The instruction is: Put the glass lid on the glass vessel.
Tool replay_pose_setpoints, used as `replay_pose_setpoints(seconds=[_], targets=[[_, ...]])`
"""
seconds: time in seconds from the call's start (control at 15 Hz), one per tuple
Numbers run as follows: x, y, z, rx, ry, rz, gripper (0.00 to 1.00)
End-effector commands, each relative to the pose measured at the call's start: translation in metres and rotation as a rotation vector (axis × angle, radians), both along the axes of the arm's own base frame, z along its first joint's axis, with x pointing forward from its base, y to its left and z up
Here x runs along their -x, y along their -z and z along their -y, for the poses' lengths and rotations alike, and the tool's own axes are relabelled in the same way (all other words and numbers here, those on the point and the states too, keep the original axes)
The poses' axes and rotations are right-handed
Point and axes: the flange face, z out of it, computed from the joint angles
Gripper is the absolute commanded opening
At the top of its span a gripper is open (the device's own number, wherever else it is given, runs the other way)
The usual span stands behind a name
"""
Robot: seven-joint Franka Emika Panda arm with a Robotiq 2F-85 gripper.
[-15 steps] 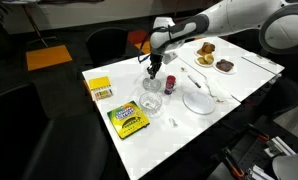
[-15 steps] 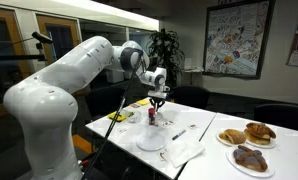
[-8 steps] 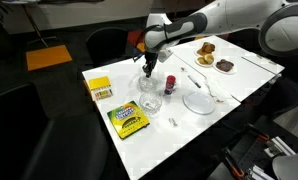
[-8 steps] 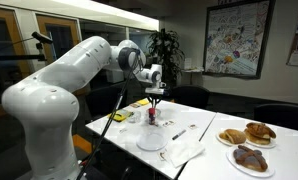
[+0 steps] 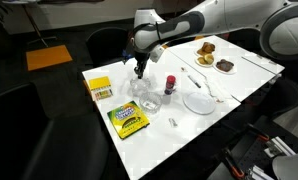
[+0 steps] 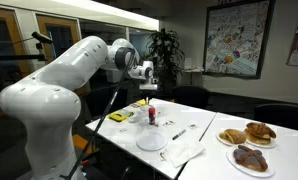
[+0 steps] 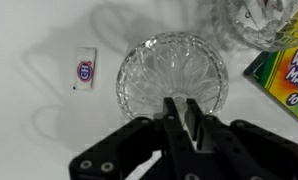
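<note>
Fingers [image 7: 192, 122] on the gripper [image 7: 182, 104] are pinched nearly shut on the glass lid's knob, holding the lid up. Lid is held up off the table [image 7: 39, 125], not on the glass vessel [image 7: 257, 18] yet.

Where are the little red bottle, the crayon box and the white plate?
red bottle [image 5: 170, 85], an exterior view, its body.
crayon box [image 5: 128, 120], an exterior view, its top face.
white plate [image 5: 198, 103], an exterior view, its bare middle.

crayon box [image 7: 287, 80]: "10" | white packet [image 7: 84, 68]: blue mark, unreadable
</note>
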Motion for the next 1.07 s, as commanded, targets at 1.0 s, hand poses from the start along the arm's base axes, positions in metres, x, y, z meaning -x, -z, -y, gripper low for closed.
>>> replay_pose_setpoints(seconds=[1.0], targets=[[0.079, -0.059, -0.045, 0.065, -0.27, -0.054, 0.04]])
